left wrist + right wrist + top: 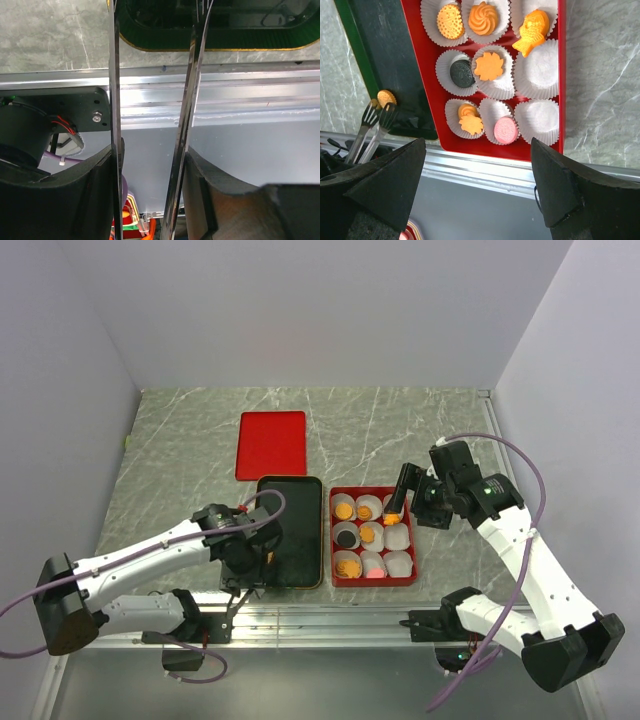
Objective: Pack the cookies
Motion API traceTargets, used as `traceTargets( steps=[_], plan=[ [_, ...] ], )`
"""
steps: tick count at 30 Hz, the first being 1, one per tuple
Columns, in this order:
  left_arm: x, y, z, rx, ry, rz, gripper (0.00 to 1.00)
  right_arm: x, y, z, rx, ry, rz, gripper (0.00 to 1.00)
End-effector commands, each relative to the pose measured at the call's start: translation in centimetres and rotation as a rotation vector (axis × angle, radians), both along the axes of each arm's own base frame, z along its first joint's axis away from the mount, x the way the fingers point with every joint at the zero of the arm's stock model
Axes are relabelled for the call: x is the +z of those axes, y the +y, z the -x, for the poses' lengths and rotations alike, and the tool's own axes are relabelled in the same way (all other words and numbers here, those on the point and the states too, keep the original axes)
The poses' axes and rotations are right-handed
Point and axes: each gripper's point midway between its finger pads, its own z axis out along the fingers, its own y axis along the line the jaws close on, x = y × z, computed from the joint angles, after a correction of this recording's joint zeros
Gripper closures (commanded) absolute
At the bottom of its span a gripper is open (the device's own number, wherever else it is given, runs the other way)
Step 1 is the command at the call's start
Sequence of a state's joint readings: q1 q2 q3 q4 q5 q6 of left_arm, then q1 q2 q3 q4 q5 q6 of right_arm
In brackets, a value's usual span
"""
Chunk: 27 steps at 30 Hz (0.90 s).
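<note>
The surface [180, 460] was a grey slab with white veins like marble, closed on three sides by plain pale walls [300, 310], and an aluminium rail [330, 615] ran along its near edge where both arms were fixed. Far from the arms lay a flat red lid [271, 445]. Just in front of it lay a black tray [295, 510] with a thin gold rim. A red box [373, 583] stood just beside the tray on the right, filled with white paper cups [537, 75] in three rows. Most of the cookies [489, 66] sat in these cups: orange ones in round, swirl, flower and fish shapes, one black and one pink. One round orange cookie [386, 97] lay on the near part of the black tray, outside the box. The left arm's fingers [90, 200] were clenched on a pair of metal tongs [114, 100], one blade along each finger. The tips of the tongs stood a little apart just beside this cookie. They seemed not to hold it, but the right wrist view was too small there to be sure. The right arm's fingers [560, 190] were released and wide apart, grasping nothing. They hung above the red box near its far right corner.
</note>
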<state>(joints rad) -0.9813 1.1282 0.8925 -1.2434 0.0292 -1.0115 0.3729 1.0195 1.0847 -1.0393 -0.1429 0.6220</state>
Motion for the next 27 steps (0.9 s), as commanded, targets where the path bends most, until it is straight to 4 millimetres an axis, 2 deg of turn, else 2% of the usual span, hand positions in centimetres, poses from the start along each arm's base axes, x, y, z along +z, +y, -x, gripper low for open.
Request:
traceTargets(
  steps=[1, 5, 11, 14, 15, 17, 18, 19, 20, 22, 23, 25, 26, 27],
  plan=[
    [-0.1, -0.7, -0.2, -0.015, -0.002, 0.014, 0.47, 1.4, 0.4, -1.0, 0.015, -0.065, -0.010, 0.08],
    [-0.6, -0.9, -0.7, -0.029, -0.005, -0.008, 0.47, 1.4, 0.3, -1.0, 0.015, -0.066, -0.008, 0.08],
    [-0.6, -1.5, -1.4, -0.047, -0.017, -0.012, 0.63, 1.5, 0.3, -1.0, 0.016, -0.072, -0.006, 0.08],
    [0.9, -2.4, -2.3, -0.050, -0.046, 0.012, 0.64, 1.6, 0.2, -1.1, 0.013, -0.078, -0.004, 0.08],
    [2.1, -3.0, -3.4, -0.047, -0.093, 0.026, 0.64, 1.6, 0.2, -1.1, 0.013, -0.079, 0.002, 0.08],
    [3.3, -3.5, -4.2, -0.059, -0.113, 0.027, 0.65, 2.0, 0.0, -1.3, 0.006, -0.089, 0.011, 0.08],
    [5.1, -4.6, -5.1, -0.064, -0.151, 0.067, 0.65, 2.2, -0.3, -1.5, -0.004, -0.097, 0.023, 0.08],
    [5.6, -4.8, -5.5, -0.077, -0.158, 0.055, 0.65, 2.8, -0.4, -1.6, -0.009, -0.109, 0.025, 0.08],
    [7.6, -5.9, -6.5, -0.081, -0.200, 0.094, 0.66, 3.3, -0.5, -1.6, -0.014, -0.119, 0.028, 0.08],
    [8.6, -6.9, -7.5, -0.110, -0.219, 0.092, 0.67, 5.0, -0.6, -2.0, -0.031, -0.156, 0.022, 0.08],
    [10.3, -8.1, -8.3, -0.119, -0.254, 0.133, 0.68, 5.5, -0.9, -1.9, -0.043, -0.158, 0.023, 0.08],
    [10.9, -9.6, -9.1, -0.162, -0.264, 0.151, 0.70, 7.6, -1.1, -2.2, -0.063, -0.203, 0.014, 0.07],
    [12.2, -11.2, -9.6, -0.181, -0.291, 0.209, 0.70, 8.1, -1.3, -2.1, -0.072, -0.205, 0.016, 0.07],
    [12.5, -12.0, -9.8, -0.199, -0.296, 0.224, 0.70, 8.8, -1.5, -2.1, -0.083, -0.219, 0.014, 0.07]
  ],
)
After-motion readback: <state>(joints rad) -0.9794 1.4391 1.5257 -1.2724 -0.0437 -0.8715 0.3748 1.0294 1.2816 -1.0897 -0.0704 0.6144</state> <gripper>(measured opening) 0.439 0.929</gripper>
